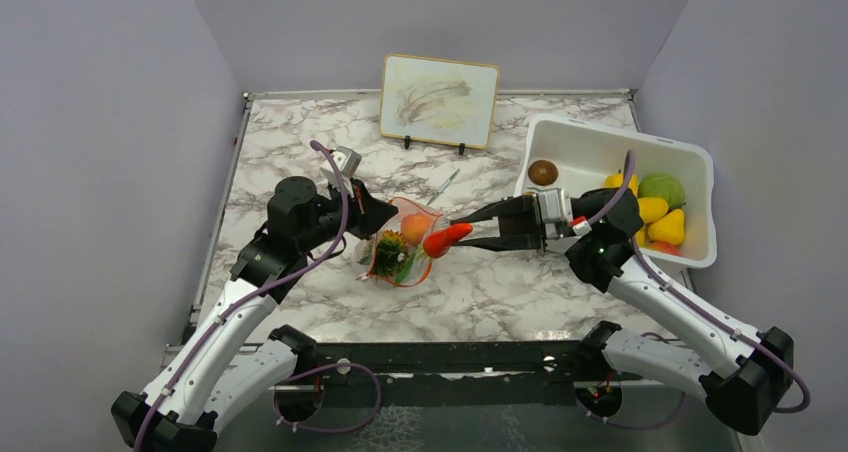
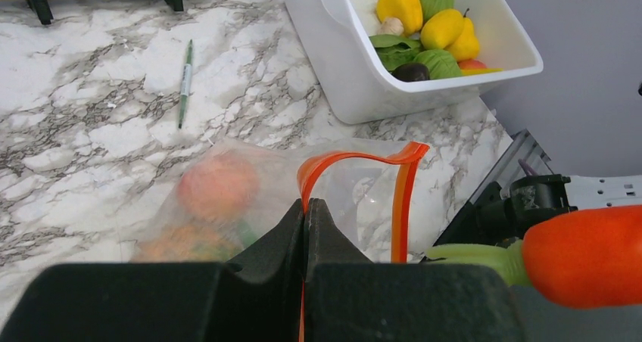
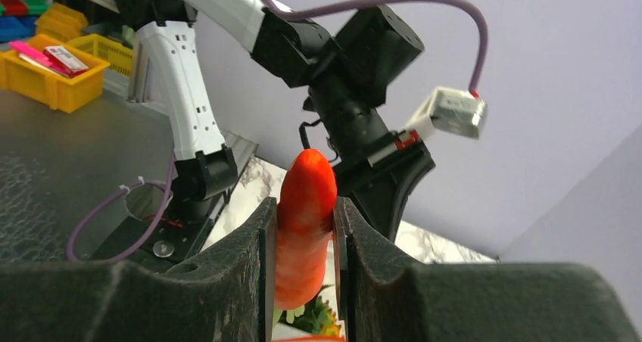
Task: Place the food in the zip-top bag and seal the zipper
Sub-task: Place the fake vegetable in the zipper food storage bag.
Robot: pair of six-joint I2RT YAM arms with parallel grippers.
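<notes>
The clear zip-top bag (image 1: 403,247) lies mid-table with its red-orange zipper (image 2: 356,159) mouth held open. Inside I see an orange round fruit (image 2: 218,184) and a spiky pineapple (image 1: 390,244). My left gripper (image 2: 306,206) is shut on the zipper edge, holding the mouth up; it also shows in the top view (image 1: 378,212). My right gripper (image 3: 303,217) is shut on an orange-red chili pepper with a green top, held level just at the bag's mouth (image 1: 447,237). The chili pepper also shows at the right of the left wrist view (image 2: 583,255).
A white bin (image 1: 690,162) at the right holds yellow peppers (image 2: 401,7), green leaves, a brown item and more toy food. A thin green and white pen (image 2: 184,81) lies behind the bag. A framed board (image 1: 440,100) stands at the back.
</notes>
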